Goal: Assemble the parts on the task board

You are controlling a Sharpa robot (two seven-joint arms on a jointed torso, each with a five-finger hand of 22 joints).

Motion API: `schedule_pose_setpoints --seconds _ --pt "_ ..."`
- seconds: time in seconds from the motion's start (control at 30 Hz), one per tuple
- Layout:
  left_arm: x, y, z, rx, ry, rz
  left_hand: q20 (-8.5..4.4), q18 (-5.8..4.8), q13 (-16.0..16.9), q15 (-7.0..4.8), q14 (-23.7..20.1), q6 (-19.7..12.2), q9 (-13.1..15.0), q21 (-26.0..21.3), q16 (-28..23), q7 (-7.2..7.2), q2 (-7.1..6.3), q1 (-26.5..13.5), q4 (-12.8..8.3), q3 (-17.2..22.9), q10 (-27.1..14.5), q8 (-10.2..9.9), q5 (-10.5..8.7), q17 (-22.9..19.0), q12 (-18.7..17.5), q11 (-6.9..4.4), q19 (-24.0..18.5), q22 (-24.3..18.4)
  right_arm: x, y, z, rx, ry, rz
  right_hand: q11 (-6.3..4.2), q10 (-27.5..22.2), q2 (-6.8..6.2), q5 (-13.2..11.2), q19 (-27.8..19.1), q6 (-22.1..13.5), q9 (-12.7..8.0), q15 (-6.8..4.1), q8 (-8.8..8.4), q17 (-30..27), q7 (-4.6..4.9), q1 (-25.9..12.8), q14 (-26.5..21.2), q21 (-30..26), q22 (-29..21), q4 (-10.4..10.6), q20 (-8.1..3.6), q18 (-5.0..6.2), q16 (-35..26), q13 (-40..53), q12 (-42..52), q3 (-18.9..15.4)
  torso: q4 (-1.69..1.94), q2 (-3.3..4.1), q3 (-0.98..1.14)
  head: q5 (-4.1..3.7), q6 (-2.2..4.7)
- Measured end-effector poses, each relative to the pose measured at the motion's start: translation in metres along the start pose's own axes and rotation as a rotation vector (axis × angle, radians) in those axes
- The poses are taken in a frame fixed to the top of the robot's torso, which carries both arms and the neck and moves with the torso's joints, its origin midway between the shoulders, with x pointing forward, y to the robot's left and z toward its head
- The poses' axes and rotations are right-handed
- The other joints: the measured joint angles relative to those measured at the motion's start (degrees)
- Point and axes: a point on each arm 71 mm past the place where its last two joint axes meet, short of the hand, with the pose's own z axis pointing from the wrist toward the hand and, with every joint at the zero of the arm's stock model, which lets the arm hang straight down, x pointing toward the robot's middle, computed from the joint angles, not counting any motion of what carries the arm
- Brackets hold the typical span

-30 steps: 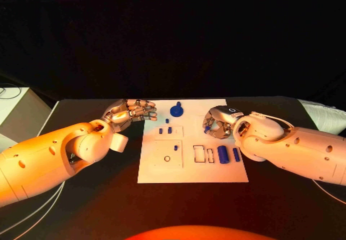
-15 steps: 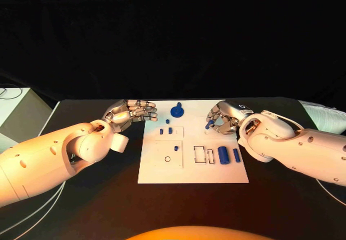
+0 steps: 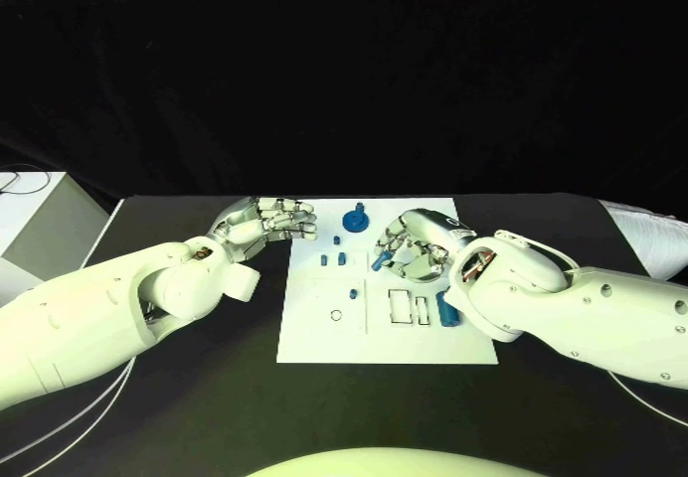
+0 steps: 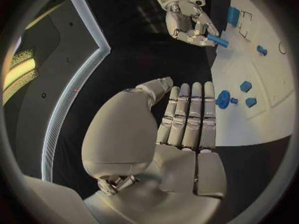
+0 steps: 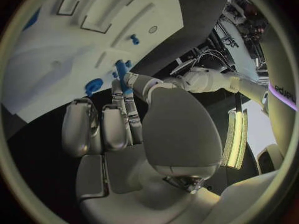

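Note:
The white task board [image 3: 387,338] lies in the middle of the black table. My right hand [image 3: 409,243] hovers over its far half and pinches a blue rod [image 3: 382,260] between thumb and fingers; the right wrist view shows the rod [image 5: 121,72] at the fingertips above the board [image 5: 74,50]. My left hand [image 3: 265,224] is beside the board's far left corner with straight fingers [image 4: 187,119] and holds nothing. A round blue part [image 3: 356,214] sits at the far edge. Small blue pegs [image 3: 333,259] stand near it, and a blue cylinder [image 3: 448,310] is partly hidden by my right arm.
Empty rectangular slots [image 3: 409,308] and a round hole [image 3: 336,316] are in the board's near half. A white box [image 3: 29,219] stands off the table's left side, and a pale ribbed object [image 3: 652,234] lies at the right edge. Thin cables [image 3: 72,427] run at lower left.
My right hand has raised the blue rod and carried it a little leftward, to over the board's middle. The left hand has stayed in place.

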Motion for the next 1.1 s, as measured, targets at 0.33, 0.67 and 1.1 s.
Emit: schedule_pose_setpoints --seconds 0.33,0.67,1.1 --pt "0.001 0.002 0.000 -0.003 0.001 -0.004 0.00 0.01 0.0 0.00 0.0 0.0 0.0 0.0 0.0 0.00 0.00 0.0 0.0 0.0 0.0 0.0 0.00 0.0 0.0 0.00 0.0 0.0 0.037 0.037 0.004 -0.102 0.067 0.009 -0.06 0.1 0.37 -0.2 0.0 0.1 0.0 0.00 0.29 -0.2 -0.06 0.4 0.0 0.0 0.0 -0.1 0.00 0.00 0.0 0.0 -0.2 -0.1 0.11 0.10 -0.04 0.51 -0.04" --pt "0.001 0.002 0.000 -0.004 0.003 -0.006 0.00 0.00 0.0 0.00 0.0 0.0 0.0 0.0 0.0 0.00 0.00 0.0 0.0 0.0 0.0 0.0 0.00 0.0 0.0 0.00 0.0 0.0 0.055 0.048 0.008 -0.141 0.105 -0.024 -0.06 0.1 0.36 0.2 0.0 0.1 0.0 0.01 0.29 -0.4 -0.04 0.4 0.0 0.0 -0.1 -0.3 0.00 0.00 0.0 0.1 -0.4 0.2 0.01 0.14 -0.07 0.79 -0.38" --pt "0.002 0.002 0.000 -0.004 0.006 -0.008 0.00 0.00 0.0 0.00 0.0 0.0 0.0 0.0 0.0 0.00 0.00 0.0 0.0 0.0 0.0 0.0 0.00 0.0 0.0 0.00 0.0 0.0 0.075 0.054 0.011 -0.164 0.143 -0.072 -0.07 0.1 0.35 0.2 0.0 0.1 0.0 0.01 0.29 -0.5 -0.01 0.4 0.0 0.0 -0.1 -0.4 0.00 0.01 0.0 0.1 -0.6 0.1 0.09 0.17 -0.02 1.05 -0.73"
